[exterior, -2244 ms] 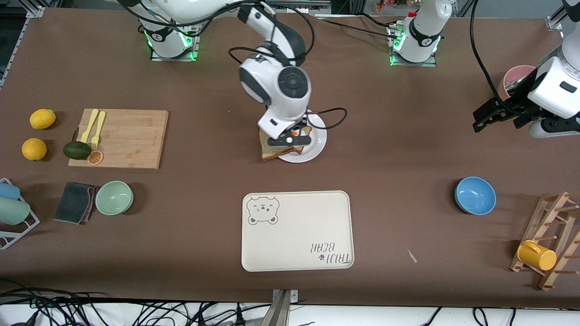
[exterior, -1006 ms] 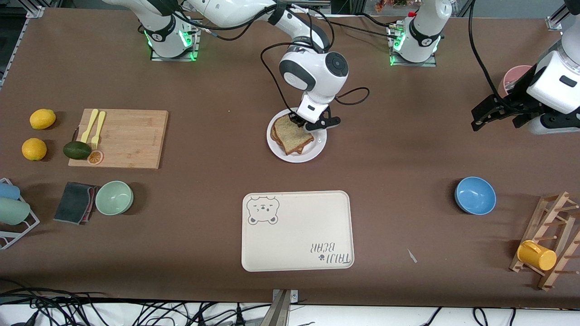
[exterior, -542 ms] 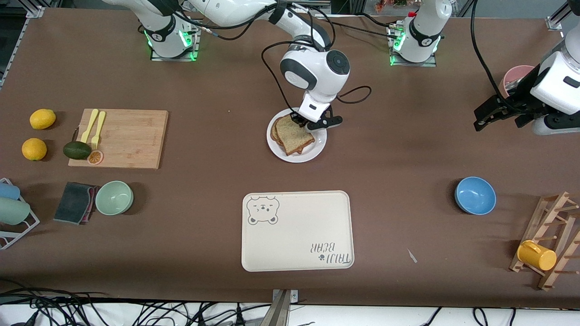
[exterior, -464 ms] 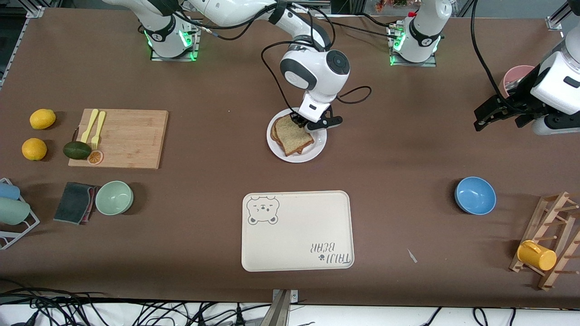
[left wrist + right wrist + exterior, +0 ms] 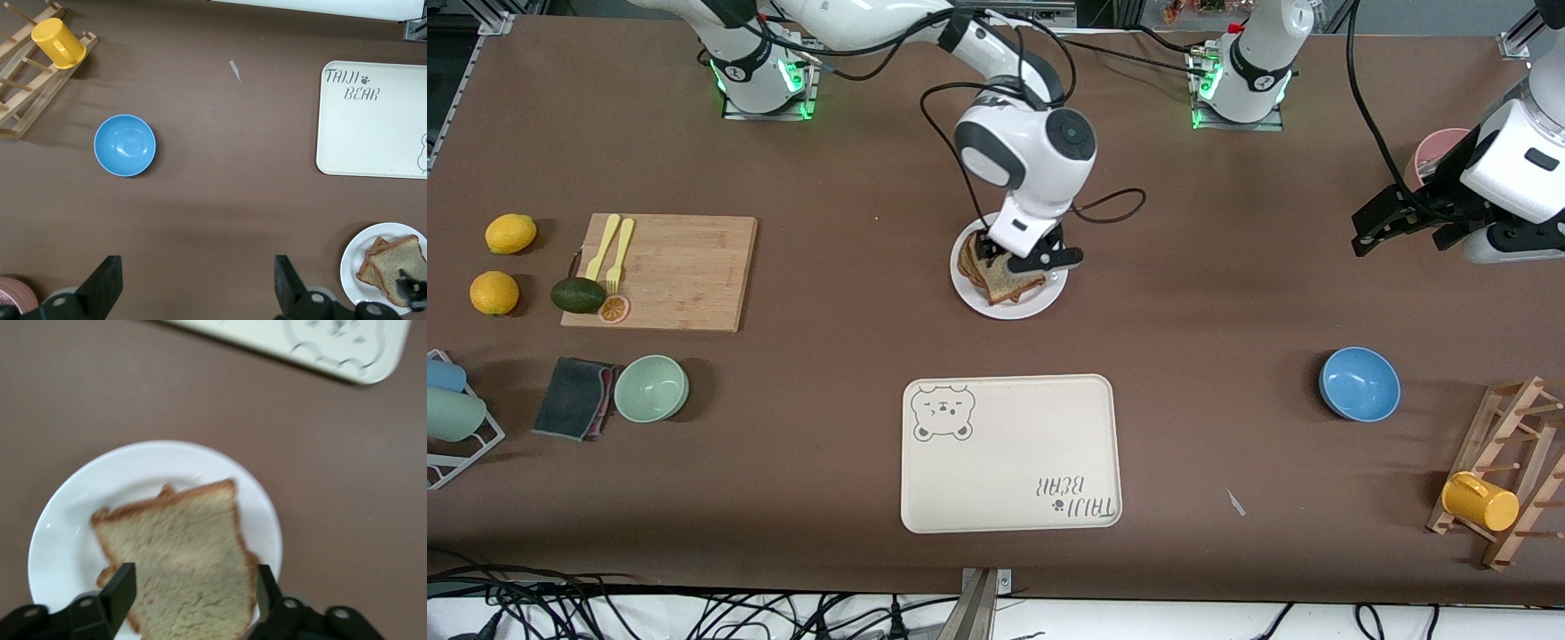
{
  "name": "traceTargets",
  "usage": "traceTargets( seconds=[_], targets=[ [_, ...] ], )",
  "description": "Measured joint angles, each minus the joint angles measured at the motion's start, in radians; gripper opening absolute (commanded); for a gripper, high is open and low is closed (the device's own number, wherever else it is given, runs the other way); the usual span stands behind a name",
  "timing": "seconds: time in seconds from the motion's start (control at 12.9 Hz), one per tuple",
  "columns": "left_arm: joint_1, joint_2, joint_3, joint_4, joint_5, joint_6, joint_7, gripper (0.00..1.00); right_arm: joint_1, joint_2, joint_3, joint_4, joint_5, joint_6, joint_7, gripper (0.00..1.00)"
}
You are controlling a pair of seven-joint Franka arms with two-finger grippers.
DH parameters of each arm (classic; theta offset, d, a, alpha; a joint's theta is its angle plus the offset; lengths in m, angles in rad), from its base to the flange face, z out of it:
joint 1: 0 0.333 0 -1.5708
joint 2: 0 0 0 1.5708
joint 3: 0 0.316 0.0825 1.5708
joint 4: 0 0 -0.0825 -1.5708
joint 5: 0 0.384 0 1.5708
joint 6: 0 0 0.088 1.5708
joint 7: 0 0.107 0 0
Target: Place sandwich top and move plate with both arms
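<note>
The sandwich top (image 5: 1007,284), a speckled light-brown slice with a darker crust, lies on a second slice on the round white plate (image 5: 1016,311) in the middle of the table. My right gripper (image 5: 1017,254) is open just above it. In the right wrist view the gripper (image 5: 193,597) has a finger on either side of the slice (image 5: 180,553), over the plate (image 5: 63,503). My left gripper (image 5: 1383,233) is open and empty, waiting over bare table at the left arm's end. In its wrist view the gripper (image 5: 197,287) holds nothing, and the plate (image 5: 351,267) shows at the edge.
A cream bear tray (image 5: 1009,453) lies nearer the front camera than the plate. A blue bowl (image 5: 1359,383), a wooden rack with a yellow cup (image 5: 1480,500) and a pink bowl (image 5: 1436,151) are at the left arm's end. A cutting board (image 5: 663,271) and green bowl (image 5: 651,388) are at the right arm's end.
The right gripper carried the slice onto the plate and let it go. It then shifted only a little over the sandwich. The left arm barely moved.
</note>
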Motion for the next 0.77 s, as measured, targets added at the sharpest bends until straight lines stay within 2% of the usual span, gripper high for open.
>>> traceTargets(
  seconds=[0.23,0.46,0.54,0.77],
  targets=[
    [0.000,0.000,0.001,0.000,0.000,0.000,0.000,1.00,-0.125,-0.071,0.000,-0.001,0.032,-0.026,-0.010,1.00],
    [0.000,0.000,0.001,0.000,0.000,0.000,0.000,1.00,-0.209,-0.102,-0.003,-0.001,0.035,-0.101,-0.039,1.00],
    [0.000,0.000,0.001,0.001,0.000,0.000,0.000,1.00,-0.228,-0.111,-0.018,-0.001,0.035,-0.131,-0.067,1.00],
    [0.000,0.000,0.001,0.001,0.000,0.000,0.000,1.00,-0.251,-0.148,-0.118,-0.004,0.042,-0.185,-0.157,1.00]
  ],
)
